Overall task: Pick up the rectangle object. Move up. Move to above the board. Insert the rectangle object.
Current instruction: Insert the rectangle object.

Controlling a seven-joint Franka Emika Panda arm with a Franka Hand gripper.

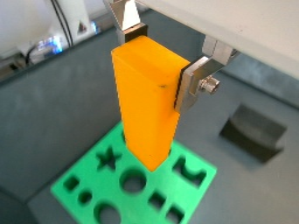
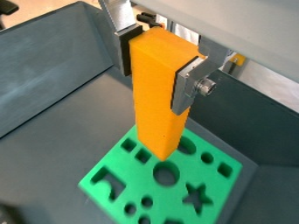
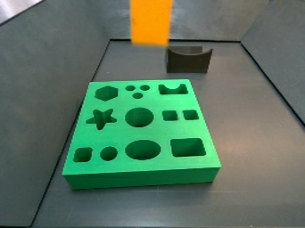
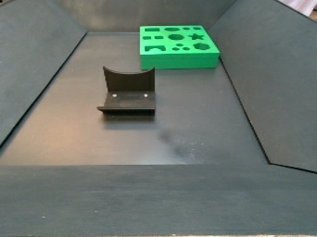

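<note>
- Clearly, the rectangle object [image 1: 149, 103] is hanging upright in the air, clamped near its upper end between the silver fingers [image 1: 194, 79]; in both wrist views its lower end is floating above the board [image 1: 87, 171], not touching it.
- The jaws [image 2: 158, 59] are closing on the orange block from two opposite faces, held narrow to its width, one plate lying flat against each side.
- In a side view, only the lower part of the rectangle object [image 3: 152, 22] is showing at the 12 o'clock edge, well above the counter [image 3: 256, 134]; the fingers themselves are lying out of that frame.
- The board [image 3: 141, 134] is lying flat on the dark counter, its star, hexagon, round and square holes all standing empty.
- Beyond the board, toward 1 o'clock in that side view, a short dark block with a curved notch [image 3: 188, 59] is sitting apart from it.
- In a side view from the opposite end, the dark block [image 4: 126, 91] is sitting at 7 o'clock from the board [image 4: 180, 46].
</note>
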